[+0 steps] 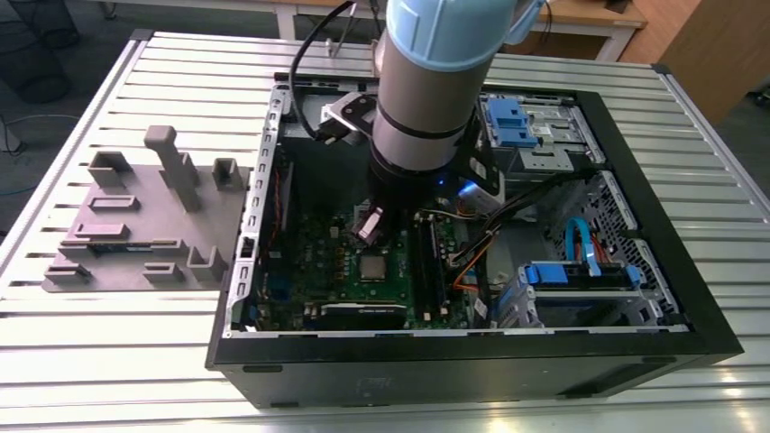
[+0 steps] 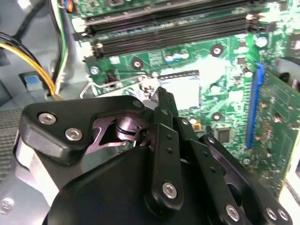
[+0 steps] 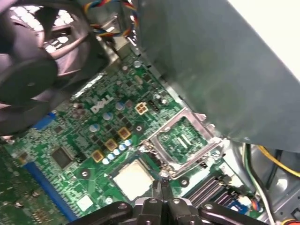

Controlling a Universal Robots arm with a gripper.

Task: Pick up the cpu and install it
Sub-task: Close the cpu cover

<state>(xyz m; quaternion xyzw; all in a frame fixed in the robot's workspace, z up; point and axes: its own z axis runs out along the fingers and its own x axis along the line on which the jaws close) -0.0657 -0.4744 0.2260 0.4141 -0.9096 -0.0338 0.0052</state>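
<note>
Exterior view: arm reaches into the open PC case (image 1: 673, 334) on the bench (image 1: 121, 361); cpu (image 1: 374, 266) sits flat in its socket. First wrist view: pincer (image 3: 161, 187) fingers together, empty, just above cpu (image 3: 133, 179); load plate (image 3: 183, 140) open. Risk: downward contact shifts the chip, bending pins.

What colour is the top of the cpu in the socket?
Pale silver-grey; the cpu shows best in the first wrist view.

A ribbed metal table (image 1: 108, 361) fills the exterior view, pale and shining under overhead light; behind it runs a light wooden desk (image 1: 590, 18), a brown wooden panel (image 1: 710, 45) sits at that view's right, and grey floor (image 1: 49, 63) shows at its left
</note>
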